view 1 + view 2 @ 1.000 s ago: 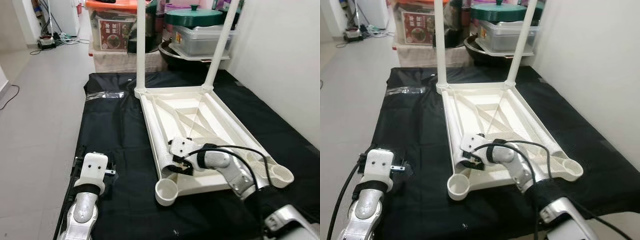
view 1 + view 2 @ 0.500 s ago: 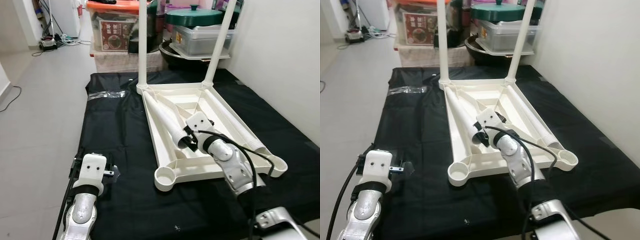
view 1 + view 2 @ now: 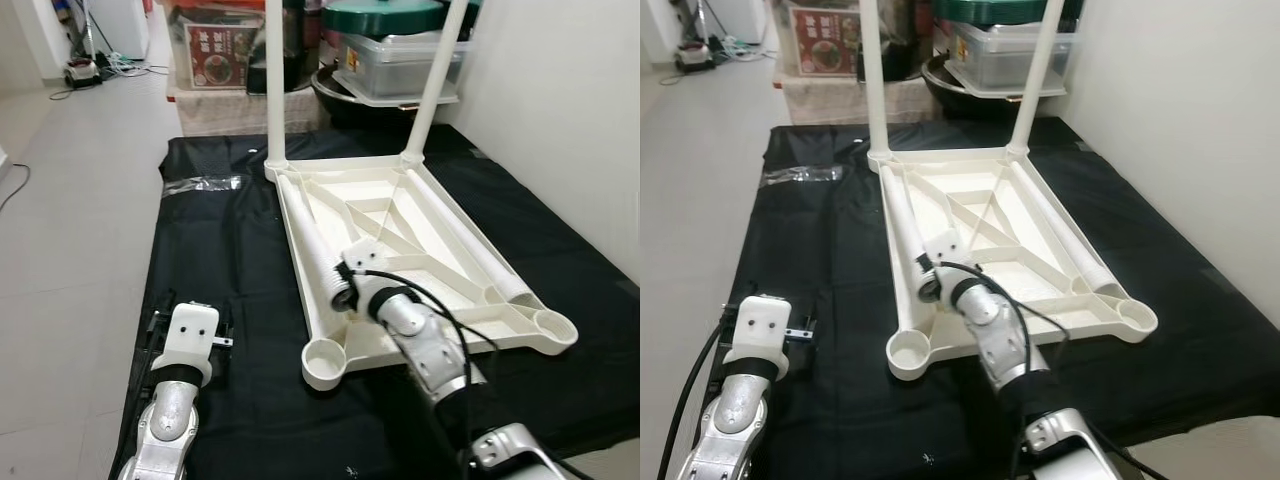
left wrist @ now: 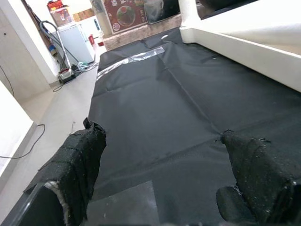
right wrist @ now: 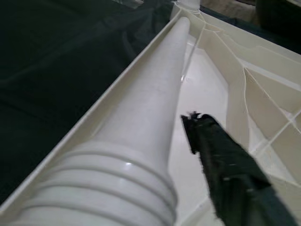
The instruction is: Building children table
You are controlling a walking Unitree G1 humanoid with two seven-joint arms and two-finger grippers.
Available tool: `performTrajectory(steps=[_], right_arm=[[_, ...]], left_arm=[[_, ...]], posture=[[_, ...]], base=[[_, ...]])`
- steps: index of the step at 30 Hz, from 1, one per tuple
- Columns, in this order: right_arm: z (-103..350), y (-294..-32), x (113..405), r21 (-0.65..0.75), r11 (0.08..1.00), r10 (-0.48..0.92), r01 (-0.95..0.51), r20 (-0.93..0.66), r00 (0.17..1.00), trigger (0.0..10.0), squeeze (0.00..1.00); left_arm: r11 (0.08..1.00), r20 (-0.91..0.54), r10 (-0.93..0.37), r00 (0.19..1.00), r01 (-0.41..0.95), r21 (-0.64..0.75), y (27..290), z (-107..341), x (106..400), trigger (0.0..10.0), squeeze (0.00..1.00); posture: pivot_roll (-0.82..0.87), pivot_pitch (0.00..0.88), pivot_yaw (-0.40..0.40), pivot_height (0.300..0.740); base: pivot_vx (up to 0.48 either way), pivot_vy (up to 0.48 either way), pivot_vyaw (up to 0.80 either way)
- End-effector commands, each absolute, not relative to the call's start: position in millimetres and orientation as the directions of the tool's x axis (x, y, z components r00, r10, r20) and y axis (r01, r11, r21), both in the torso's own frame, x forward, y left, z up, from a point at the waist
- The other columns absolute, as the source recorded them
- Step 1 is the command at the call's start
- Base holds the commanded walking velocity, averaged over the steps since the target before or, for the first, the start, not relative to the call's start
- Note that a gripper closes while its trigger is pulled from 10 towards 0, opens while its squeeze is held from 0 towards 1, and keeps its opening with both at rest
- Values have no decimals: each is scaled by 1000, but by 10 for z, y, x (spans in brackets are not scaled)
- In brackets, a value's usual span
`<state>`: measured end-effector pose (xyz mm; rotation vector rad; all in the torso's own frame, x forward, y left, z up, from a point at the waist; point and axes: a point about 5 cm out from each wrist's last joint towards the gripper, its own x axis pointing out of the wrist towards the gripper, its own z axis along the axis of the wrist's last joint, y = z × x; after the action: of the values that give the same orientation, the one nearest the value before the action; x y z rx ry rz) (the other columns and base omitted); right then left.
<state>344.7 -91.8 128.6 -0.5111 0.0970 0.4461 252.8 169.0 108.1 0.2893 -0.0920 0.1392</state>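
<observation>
Gripping loose leg (image 3: 322,250) with our right gripper (image 3: 347,285) | next: seat it in tabletop's (image 3: 420,215) near-left corner socket (image 3: 325,361) | left gripper (image 4: 164,183) open, idle

- The black mat (image 3: 230,260) lies bare between the floor edge and the upturned white tabletop (image 3: 420,235); a gripper could pass there, with a strip of clear tape at its far end
- The left gripper (image 4: 164,188) sits low over this strip, fingers spread wide, open mat ahead of it
- Two mounted legs (image 3: 275,80) rise from the tabletop's far corners and bar the way over that end; boxes and pots (image 3: 395,45) crowd behind them
- Inside the tabletop, a loose leg (image 3: 315,240) lies along the left rim, another (image 3: 480,255) along the right; raised ribs cross between them
- The right gripper (image 3: 345,290) is at the left leg's ridged end
- The near corner sockets (image 3: 325,360) stand open; a wall (image 3: 560,110) closes the right side
</observation>
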Motion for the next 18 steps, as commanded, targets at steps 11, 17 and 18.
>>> performTrajectory(steps=[11, 17, 18], right_arm=[[1753, -1562, 3600, -481, 837, 283, -262, -31, 959, 0, 0], [2010, -1824, 3526, -374, 862, 376, -343, 17, 926, 0, 0], [2010, -1824, 3526, -374, 862, 376, -343, 17, 926, 0, 0]], left_arm=[[941, 101, 133, 986, -158, 301, 1706, 1042, 2509, 10000, 0], [942, 98, 123, 988, -147, 301, 1693, 1035, 2539, 10000, 0], [942, 98, 123, 988, -147, 301, 1693, 1035, 2539, 10000, 0]], posture=[[65, 0, -62, 740], [36, 0, -40, 740], [36, 0, -40, 740]], base=[[0, 0, 0], [0, 0, 0], [0, 0, 0]])
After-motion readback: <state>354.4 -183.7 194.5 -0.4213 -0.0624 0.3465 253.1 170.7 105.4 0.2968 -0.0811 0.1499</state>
